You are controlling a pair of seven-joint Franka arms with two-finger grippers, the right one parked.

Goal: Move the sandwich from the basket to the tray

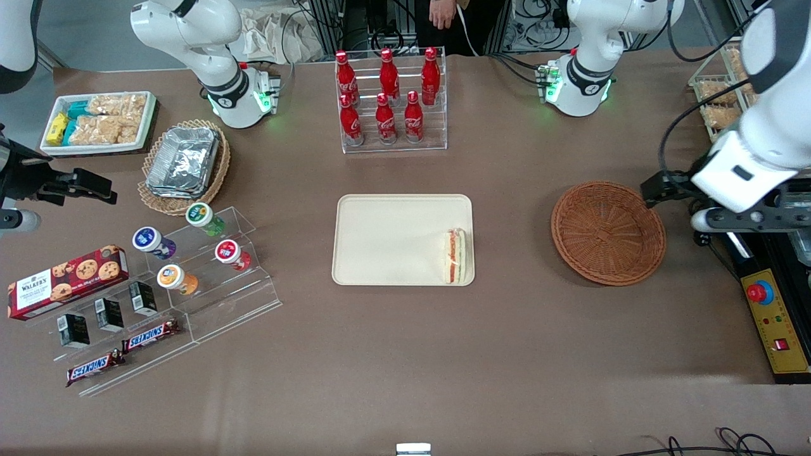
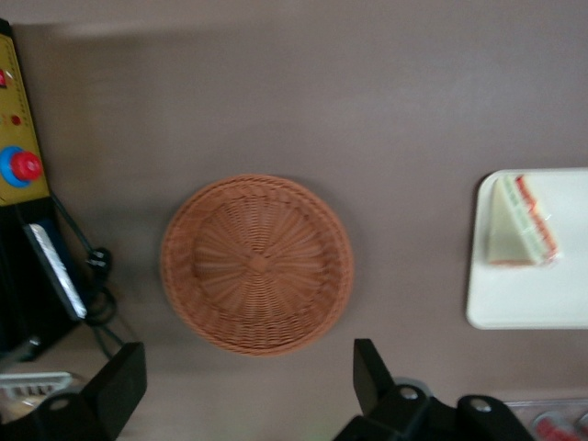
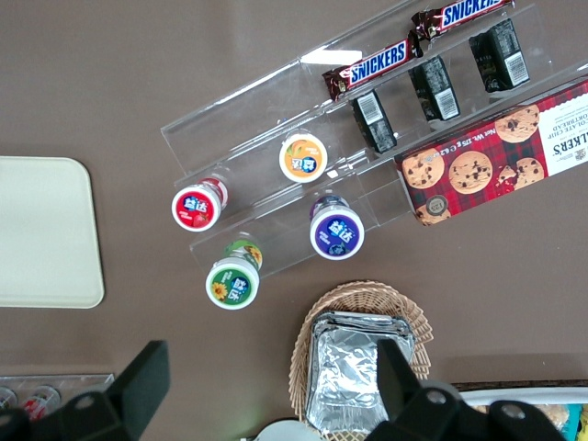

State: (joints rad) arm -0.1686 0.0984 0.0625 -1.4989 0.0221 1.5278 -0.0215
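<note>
- The right arm's claw (image 3: 271, 363) hangs over the table, its two fingers wide apart
- A tan wicker basket (image 3: 317, 322) with foil containers (image 3: 354, 367) lies just beside one finger
- A green-lidded cup (image 3: 231, 282) stands nearest to the gap
- The cream tray (image 3: 46, 230) lies apart from the other finger
- The Snickers bars (image 3: 377, 64) and the cookie box (image 3: 496, 152) lie farthest from the claw

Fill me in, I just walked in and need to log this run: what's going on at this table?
The left arm is moving a sandwich from a basket to a tray, and that looks done. The sandwich lies on the cream tray, at the end nearest the round reddish-brown basket, which holds nothing. The gripper is open and holds nothing; it hangs above the table by the basket's edge, toward the working arm's end.
</note>
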